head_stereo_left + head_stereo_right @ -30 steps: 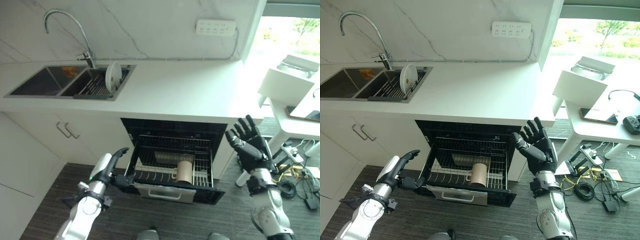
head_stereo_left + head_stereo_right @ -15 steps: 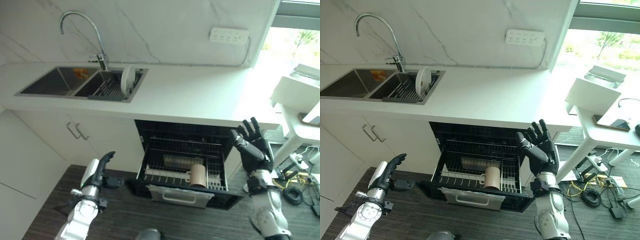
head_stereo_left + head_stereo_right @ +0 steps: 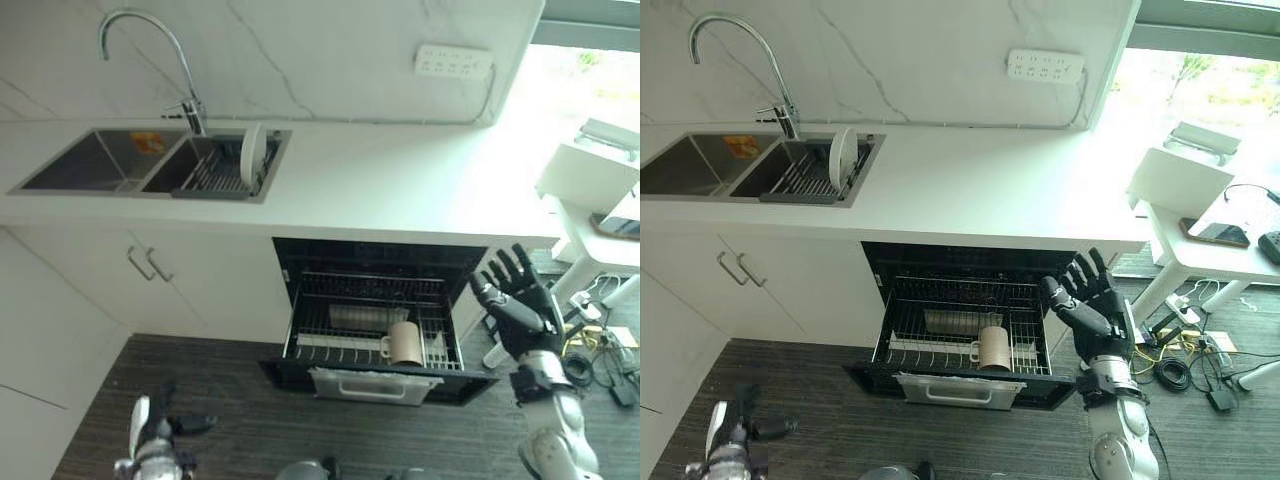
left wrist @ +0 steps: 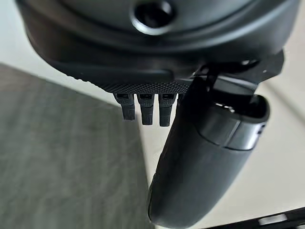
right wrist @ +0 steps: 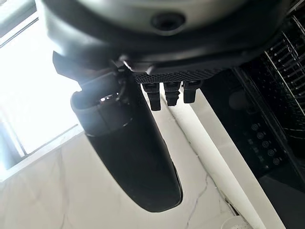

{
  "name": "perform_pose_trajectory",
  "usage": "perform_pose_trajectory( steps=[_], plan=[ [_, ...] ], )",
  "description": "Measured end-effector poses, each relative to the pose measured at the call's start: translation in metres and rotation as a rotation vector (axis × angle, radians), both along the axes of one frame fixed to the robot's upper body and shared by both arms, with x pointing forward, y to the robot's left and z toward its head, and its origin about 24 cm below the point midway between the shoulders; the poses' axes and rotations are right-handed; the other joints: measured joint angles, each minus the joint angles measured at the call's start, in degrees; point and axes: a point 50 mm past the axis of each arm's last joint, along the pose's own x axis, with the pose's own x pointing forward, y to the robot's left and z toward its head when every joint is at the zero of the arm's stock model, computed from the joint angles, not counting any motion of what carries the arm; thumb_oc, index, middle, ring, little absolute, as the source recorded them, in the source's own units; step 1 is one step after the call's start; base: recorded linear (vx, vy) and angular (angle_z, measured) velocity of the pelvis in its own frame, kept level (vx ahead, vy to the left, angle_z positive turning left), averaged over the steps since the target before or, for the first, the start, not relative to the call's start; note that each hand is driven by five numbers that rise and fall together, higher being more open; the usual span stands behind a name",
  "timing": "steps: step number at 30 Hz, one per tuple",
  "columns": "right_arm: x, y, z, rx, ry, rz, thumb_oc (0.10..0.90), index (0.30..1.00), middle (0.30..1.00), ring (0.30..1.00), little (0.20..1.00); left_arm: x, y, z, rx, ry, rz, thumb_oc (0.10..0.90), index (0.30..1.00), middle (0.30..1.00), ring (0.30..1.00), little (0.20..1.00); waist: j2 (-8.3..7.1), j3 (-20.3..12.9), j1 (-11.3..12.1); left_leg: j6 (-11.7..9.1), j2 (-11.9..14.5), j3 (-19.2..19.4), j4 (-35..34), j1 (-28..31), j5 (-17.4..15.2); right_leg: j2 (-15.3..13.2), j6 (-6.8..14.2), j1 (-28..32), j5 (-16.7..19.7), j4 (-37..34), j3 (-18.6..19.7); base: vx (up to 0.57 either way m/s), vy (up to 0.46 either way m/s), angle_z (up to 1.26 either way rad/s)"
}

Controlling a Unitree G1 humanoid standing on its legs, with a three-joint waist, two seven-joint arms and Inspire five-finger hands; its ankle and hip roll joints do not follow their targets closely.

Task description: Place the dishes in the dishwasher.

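Meanwhile plate (image 3: 842, 157) stands on edge in sink rack (image 3: 800, 180), up on counter (image 3: 970, 190) — far left of dishwasher rack (image 3: 960, 335). Left hand (image 3: 725, 440) low by floor, nearer side, fingers straight, empty. Right hand (image 3: 1095, 305) raised beside dishwasher, fingers spread, empty.

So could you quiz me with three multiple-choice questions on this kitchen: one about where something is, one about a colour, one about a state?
1. Where does the white plate stand?
A. in the sink rack
B. on the floor
C. in the dishwasher

2. What colour is the mug in the dishwasher rack?
A. red
B. beige
C. blue

3. How is the right hand?
A. shut on the mug
B. open, fingers spread
C. shut on the plate

Answers:
1. A: the plate stands on edge in the sink rack beside the tap.
2. B: the mug is pale tan.
3. B: its fingers are straight and hold nothing.
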Motion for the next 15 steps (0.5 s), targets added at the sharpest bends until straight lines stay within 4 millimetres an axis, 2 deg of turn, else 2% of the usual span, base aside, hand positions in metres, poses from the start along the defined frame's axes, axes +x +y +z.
perform_pose_trajectory(
  steps=[1, 2, 3, 4, 5, 6, 7, 8, 9, 10, 11, 12, 14, 15],
  plan=[
    [0.000, 0.000, 0.001, 0.003, -0.008, 0.009, 0.800, 0.900, 0.900, 0.900, 0.900, -0.004, -0.005, -0.004, -0.017, 0.013, 0.002, 0.800, 0.900, 0.900, 0.900, 0.900, -0.12, 0.11, -0.03, -0.10, -0.46, 0.01, -1.36, 0.80, 0.73, -0.48, -0.09, -0.21, -0.54, 0.83, 0.01, -0.03, -0.063, -0.03],
    [0.001, 0.003, 0.001, 0.006, -0.012, 0.024, 0.800, 0.900, 0.900, 0.900, 0.900, -0.009, -0.010, -0.008, -0.028, 0.024, -0.016, 0.800, 0.900, 0.900, 0.900, 0.900, -0.03, 0.36, 0.51, -2.41, -0.64, 1.02, -2.76, 1.56, 1.68, -0.54, -1.00, -1.42, -1.85, 3.76, -0.10, -0.06, -0.029, -0.34],
    [0.006, 0.009, 0.002, 0.011, -0.023, 0.047, 0.800, 0.900, 0.900, 0.900, 0.900, -0.011, -0.013, -0.010, -0.034, 0.021, -0.029, 0.800, 0.900, 0.900, 0.900, 0.900, -1.36, 1.32, 2.67, -7.33, -1.15, 2.50, -0.29, 0.82, 2.72, -0.35, -3.75, -4.07, -3.59, 7.93, -0.94, -0.02, 0.043, -0.33],
    [0.015, 0.015, 0.008, 0.017, -0.054, 0.069, 0.800, 0.900, 0.900, 0.900, 0.900, 0.001, -0.012, -0.005, -0.032, -0.036, -0.042, 0.800, 0.900, 0.900, 0.900, 0.900, -4.14, 4.10, 2.64, -9.04, -1.40, 1.90, 14.14, -7.40, 5.38, -0.29, -6.40, -5.37, -4.66, 8.36, -1.52, 0.04, 0.108, 0.17],
    [0.018, 0.013, 0.012, 0.006, -0.066, 0.071, 0.800, 0.900, 0.900, 0.900, 0.900, 0.013, -0.022, -0.009, -0.075, -0.054, -0.048, 0.800, 0.900, 0.900, 0.900, 0.900, -3.47, 6.69, 1.45, -7.26, -0.63, -0.42, 23.87, -12.97, 5.85, -0.57, -7.22, -3.66, -3.00, 8.11, -1.79, 0.07, 0.189, 0.34],
    [0.023, 0.015, 0.011, 0.012, -0.060, 0.071, 0.800, 0.900, 0.900, 0.900, 0.900, 0.013, -0.032, -0.016, -0.117, -0.030, -0.072, 0.800, 0.900, 0.900, 0.900, 0.900, -2.62, 6.86, 1.89, -3.48, 0.59, -1.52, 23.64, -14.85, 3.01, 0.04, -6.48, -4.01, -3.47, 7.69, -0.64, 0.08, 0.223, -0.09],
    [0.026, 0.021, 0.013, 0.007, -0.073, 0.088, 0.800, 0.900, 0.900, 0.900, 0.900, 0.005, -0.042, -0.026, -0.172, 0.013, -0.083, 0.800, 0.900, 0.900, 0.900, 0.900, -1.59, 6.91, 2.03, -2.12, 2.64, -2.45, 17.18, -13.88, 1.81, 1.15, -4.63, -3.68, -2.25, 5.30, 0.33, 0.14, 0.330, -0.74],
    [0.027, 0.021, 0.016, -0.007, -0.086, 0.093, 0.800, 0.900, 0.900, 0.900, 0.900, 0.004, -0.049, -0.030, -0.214, 0.010, -0.066, 0.800, 0.900, 0.900, 0.900, 0.900, -0.19, 6.89, 1.96, -2.35, 3.93, -3.37, 10.39, -11.87, 1.82, 1.29, -4.35, -2.90, -0.07, 3.34, 0.13, 0.18, 0.368, -0.67],
    [0.027, 0.020, 0.017, -0.011, -0.086, 0.092, 0.800, 0.900, 0.900, 0.900, 0.900, 0.004, -0.053, -0.032, -0.244, 0.006, -0.055, 0.800, 0.900, 0.900, 0.900, 0.900, 0.02, 6.86, 1.39, -3.44, 4.46, -3.81, 5.55, -9.68, 2.43, 1.47, -4.77, -2.60, 0.43, 2.70, 0.52, 0.18, 0.343, -0.34],
    [0.027, 0.019, 0.017, -0.032, -0.078, 0.088, 0.800, 0.900, 0.900, 0.900, 0.900, 0.000, -0.059, -0.041, -0.305, 0.001, -0.001, 0.800, 0.900, 0.900, 0.900, 0.900, 0.66, 6.90, 0.72, -5.25, 5.51, -5.49, -1.59, -6.51, 3.62, 2.25, -4.59, -2.00, 0.69, 1.87, 1.52, 0.16, 0.308, -0.36],
    [0.028, 0.017, 0.019, -0.051, -0.076, 0.088, 0.800, 0.900, 0.900, 0.900, 0.900, 0.002, -0.065, -0.047, -0.360, 0.004, 0.036, 0.800, 0.900, 0.900, 0.900, 0.900, 1.62, 6.80, 0.94, -6.53, 6.61, -6.16, -5.21, -4.95, 4.60, 2.59, -4.81, -1.72, 0.77, 1.58, 2.39, 0.16, 0.389, -0.51],
    [0.029, 0.015, 0.020, -0.081, -0.066, 0.093, 0.800, 0.900, 0.900, 0.900, 0.900, 0.000, -0.077, -0.057, -0.457, 0.020, 0.082, 0.800, 0.900, 0.900, 0.900, 0.900, 2.01, 7.03, 0.80, -7.21, 9.19, -8.47, -3.84, -5.70, 5.13, 3.26, -4.41, -1.22, 0.54, 1.60, 3.44, 0.14, 0.417, -0.56],
    [0.029, 0.013, 0.020, -0.087, -0.057, 0.092, 0.800, 0.900, 0.900, 0.900, 0.900, -0.005, -0.088, -0.065, -0.533, 0.033, 0.117, 0.800, 0.900, 0.900, 0.900, 0.900, 1.87, 7.09, 0.85, -7.56, 11.87, -8.94, -3.00, -6.53, 5.51, 3.19, -4.06, -0.59, 0.28, 1.67, 4.09, 0.07, 0.355, -0.37],
    [0.029, 0.010, 0.021, -0.099, -0.053, 0.086, 0.800, 0.900, 0.900, 0.900, 0.900, -0.004, -0.087, -0.064, -0.535, 0.016, 0.110, 0.800, 0.900, 0.900, 0.900, 0.900, 2.32, 6.85, 0.69, -7.60, 12.77, -8.51, -2.06, -6.89, 5.73, 3.10, -4.17, -0.36, 0.36, 1.66, 4.00, 0.03, 0.328, -0.07]
  ],
)
